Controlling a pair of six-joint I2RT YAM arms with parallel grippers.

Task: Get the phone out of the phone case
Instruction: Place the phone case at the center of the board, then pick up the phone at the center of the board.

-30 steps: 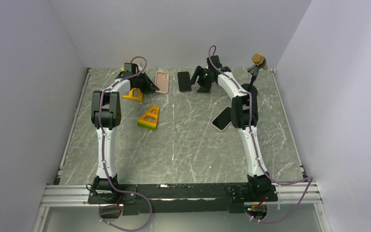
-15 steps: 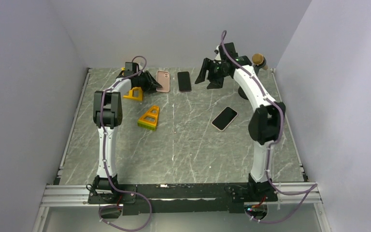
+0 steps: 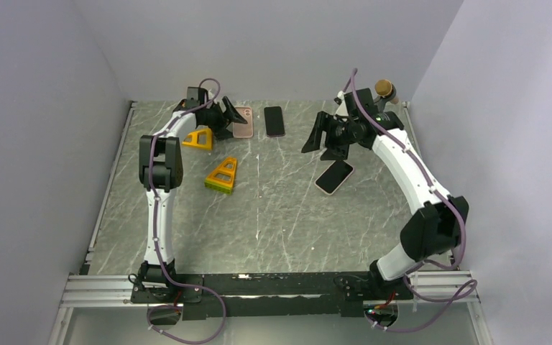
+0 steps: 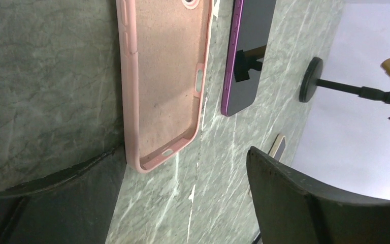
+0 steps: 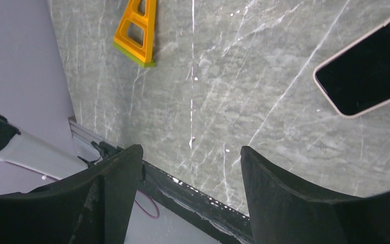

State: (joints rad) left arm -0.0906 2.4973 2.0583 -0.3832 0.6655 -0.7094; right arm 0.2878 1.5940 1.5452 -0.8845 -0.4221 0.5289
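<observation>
Left claw (image 3: 228, 122) by empty case (image 4: 165, 76), phone (image 4: 246, 56) beside

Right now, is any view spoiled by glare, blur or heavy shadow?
Top external: even, soft light, sharp, no hard shadows. Left wrist: the purple phone mirrors a dark shape in its glass; the pink case is crisp; the left fingers are dark and featureless. Right wrist: the marble table and the pale-rimmed phone are sharp, its screen black without glare; the right fingers look soft-edged.
</observation>
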